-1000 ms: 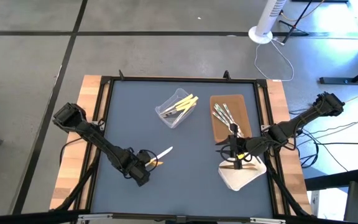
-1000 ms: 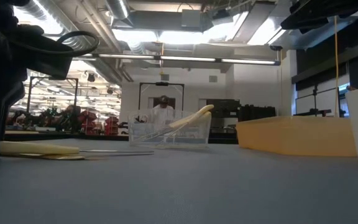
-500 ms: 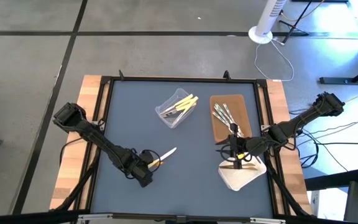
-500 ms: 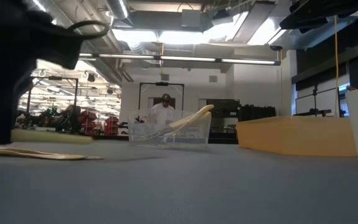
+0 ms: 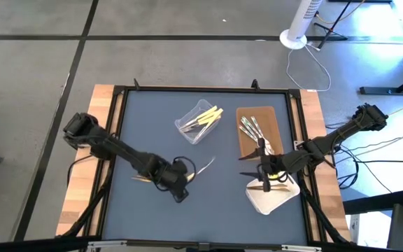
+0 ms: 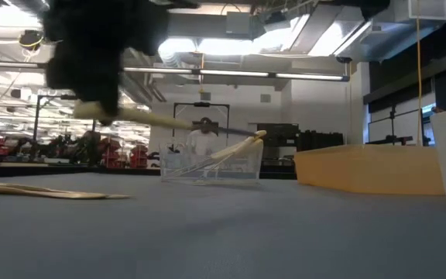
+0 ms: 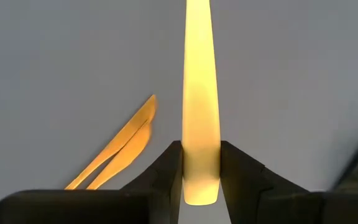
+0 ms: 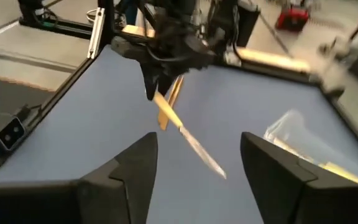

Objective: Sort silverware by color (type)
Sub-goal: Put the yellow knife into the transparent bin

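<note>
A pale yellow utensil [image 5: 200, 168] is clamped at its butt end between the fingers [image 7: 169, 168] of the left tool [image 5: 180, 183], below centre of the high view, lifted clear of the counter [image 5: 152, 133]. Its long axis runs from lower left to upper right there, the thin tip aimed toward the brown tray [image 5: 271, 122] and clear tub [image 5: 198, 122]; in the low view it lies close to level.

Two orange-brown utensils are left flat on the counter at lower left of centre, beside the left arm.

The right tool [image 5: 254, 166] is seen with fingers apart, holding nothing, at the near end of the brown tray next to the white tray [image 5: 271, 198].

Risks, as judged:
- Grip is taken at the very end only, so the utensil could pivot or slip during travel.
- The long free tip could strike the tub wall on approach.
- The right tool stands near; crossing paths could cause contact.
</note>
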{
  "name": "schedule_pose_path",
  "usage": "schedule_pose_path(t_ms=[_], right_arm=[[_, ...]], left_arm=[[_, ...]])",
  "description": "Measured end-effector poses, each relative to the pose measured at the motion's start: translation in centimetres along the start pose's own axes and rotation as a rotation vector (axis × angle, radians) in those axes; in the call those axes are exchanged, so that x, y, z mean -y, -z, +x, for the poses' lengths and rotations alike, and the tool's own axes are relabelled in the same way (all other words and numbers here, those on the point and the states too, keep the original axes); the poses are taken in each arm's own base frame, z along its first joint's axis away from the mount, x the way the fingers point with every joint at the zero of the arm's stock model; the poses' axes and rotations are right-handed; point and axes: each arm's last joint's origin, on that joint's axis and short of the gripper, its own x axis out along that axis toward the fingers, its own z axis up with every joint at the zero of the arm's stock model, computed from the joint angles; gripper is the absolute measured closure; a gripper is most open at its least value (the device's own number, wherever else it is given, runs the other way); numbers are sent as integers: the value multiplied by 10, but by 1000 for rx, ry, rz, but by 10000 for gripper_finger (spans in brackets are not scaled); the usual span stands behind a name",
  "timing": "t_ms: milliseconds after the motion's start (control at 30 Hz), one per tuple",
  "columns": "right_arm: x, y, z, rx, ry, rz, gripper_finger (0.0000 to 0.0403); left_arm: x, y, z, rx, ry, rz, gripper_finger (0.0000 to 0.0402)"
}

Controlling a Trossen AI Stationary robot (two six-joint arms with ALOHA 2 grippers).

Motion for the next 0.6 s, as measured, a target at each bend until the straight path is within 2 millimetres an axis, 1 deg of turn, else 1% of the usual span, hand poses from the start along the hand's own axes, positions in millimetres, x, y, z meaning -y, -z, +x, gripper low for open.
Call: schedule_pose_path(t_ms=[167, 333, 433, 600], right_arm=[[0, -3, 0, 30, 2, -130, 186], [-1, -1, 3, 16, 4, -206, 187], [-5, 2, 11, -4, 11, -272, 187], [-10, 3, 30, 15, 56, -409, 187]], left_arm=[[2, -33, -11, -4, 73, -83, 321], [3, -64, -26, 7, 150, -152, 321], [2, -78, -33, 4, 194, -182, 321], [4, -98, -39, 18, 330, -205, 321]])
